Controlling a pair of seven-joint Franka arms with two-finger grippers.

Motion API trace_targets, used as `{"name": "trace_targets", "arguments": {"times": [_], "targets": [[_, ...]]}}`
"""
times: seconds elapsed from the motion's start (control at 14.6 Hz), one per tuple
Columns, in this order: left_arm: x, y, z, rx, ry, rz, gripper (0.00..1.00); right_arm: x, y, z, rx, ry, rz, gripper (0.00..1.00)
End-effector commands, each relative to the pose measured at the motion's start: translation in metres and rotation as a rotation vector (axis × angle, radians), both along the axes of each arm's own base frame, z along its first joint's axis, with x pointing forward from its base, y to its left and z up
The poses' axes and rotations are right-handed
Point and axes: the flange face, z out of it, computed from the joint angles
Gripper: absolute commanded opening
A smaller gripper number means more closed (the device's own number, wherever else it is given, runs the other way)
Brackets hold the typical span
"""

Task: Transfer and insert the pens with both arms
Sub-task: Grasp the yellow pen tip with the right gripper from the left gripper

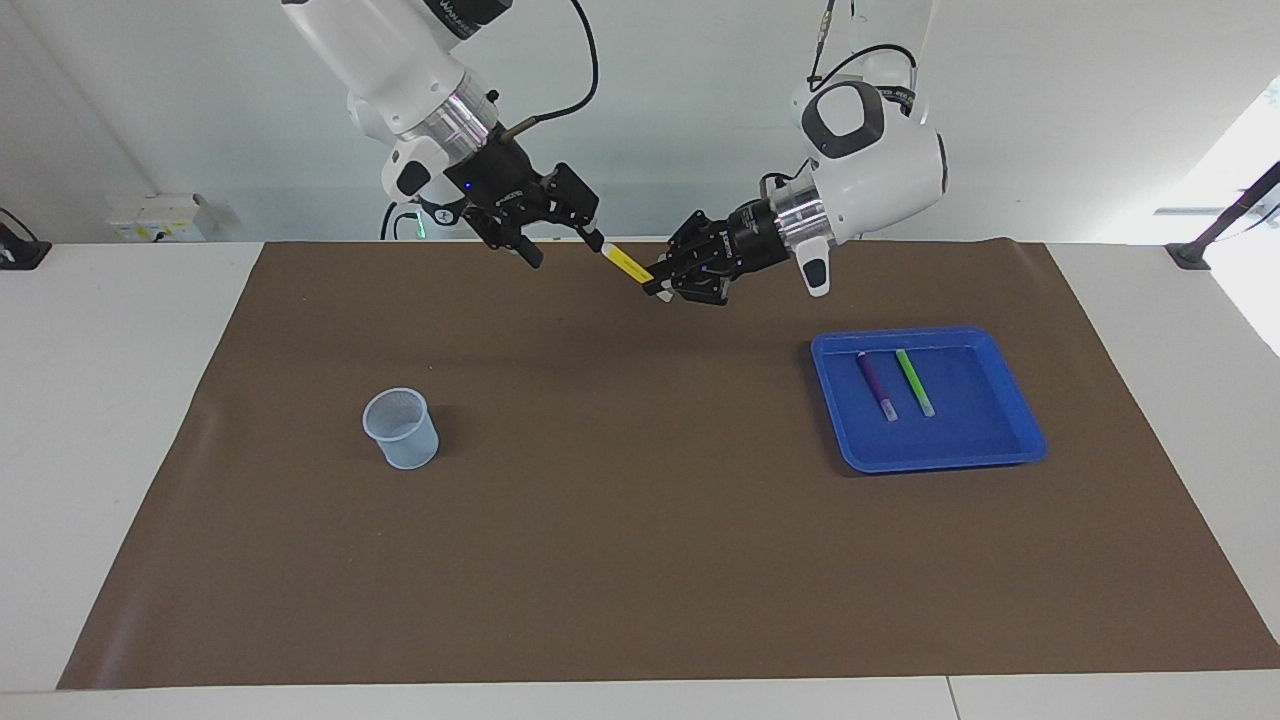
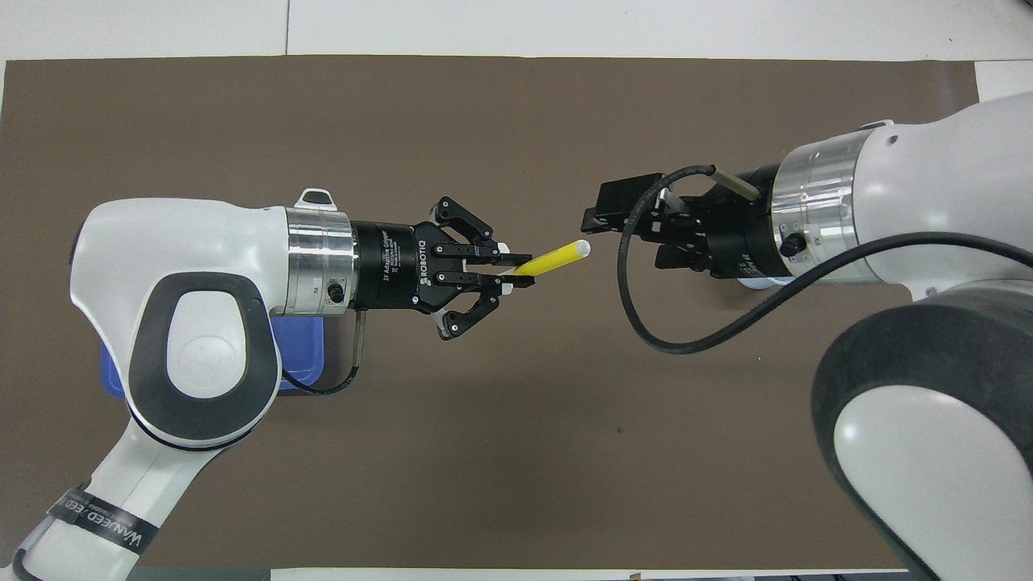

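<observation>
A brown mat [image 1: 640,520] is spread over a white table.
Three slim pens are counted: the yellow pen [image 1: 629,266] is pinched in the closed left gripper [image 1: 662,287] above the mat, before the spread-open right gripper [image 1: 560,245]; purple [image 1: 875,384] and green [image 1: 914,382] lie in one blue tray [image 1: 1010,400]; one plastic cup [image 1: 401,428] stands apart.

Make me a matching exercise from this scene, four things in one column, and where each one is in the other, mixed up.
1. yellow pen
2. purple pen
3. plastic cup
4. right gripper

A. lying in the blue tray
B. open, in the air at the yellow pen's free tip
C. standing on the brown mat, toward the right arm's end
D. clamped in the left gripper

Pairs: 1-D, 2-A, 3-C, 4-B
</observation>
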Motion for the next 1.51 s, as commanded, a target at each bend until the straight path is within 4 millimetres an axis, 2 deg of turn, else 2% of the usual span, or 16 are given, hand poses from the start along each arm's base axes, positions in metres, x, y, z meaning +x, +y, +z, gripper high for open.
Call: {"name": "trace_targets", "arguments": {"times": [0.0, 0.34, 0.55, 0.89, 0.96, 1.1, 1.44], "targets": [[-0.0135, -0.0034, 0.0017, -0.004, -0.002, 0.028, 0.00, -0.0097, 0.0089, 0.0018, 0.022, -0.018, 0.001, 0.97], [-0.0135, -0.0035, 0.0007, -0.010, 0.001, 0.036, 0.00, -0.0160, 0.0150, -0.0040, 0.011, -0.017, 0.028, 0.91], [-0.0133, -0.0038, 0.0010, -0.012, 0.000, 0.042, 0.00, -0.0181, 0.0161, -0.0054, 0.008, -0.015, 0.033, 0.69], [-0.0145, -0.0065, 0.0015, -0.014, -0.003, 0.046, 0.00, -0.0184, 0.0169, -0.0052, 0.008, -0.016, 0.034, 0.49], [-0.0142, -0.0062, 0.0016, -0.014, -0.005, 0.049, 0.00, -0.0183, 0.0168, -0.0053, 0.007, -0.018, 0.035, 0.40], [-0.0158, -0.0089, 0.0017, -0.015, -0.006, 0.046, 0.00, -0.0181, 0.0166, -0.0045, 0.005, -0.022, 0.036, 0.00], [-0.0155, -0.0090, 0.0021, -0.017, -0.007, 0.053, 0.00, -0.0176, 0.0168, -0.0038, 0.006, -0.021, 0.031, 0.00]]}}
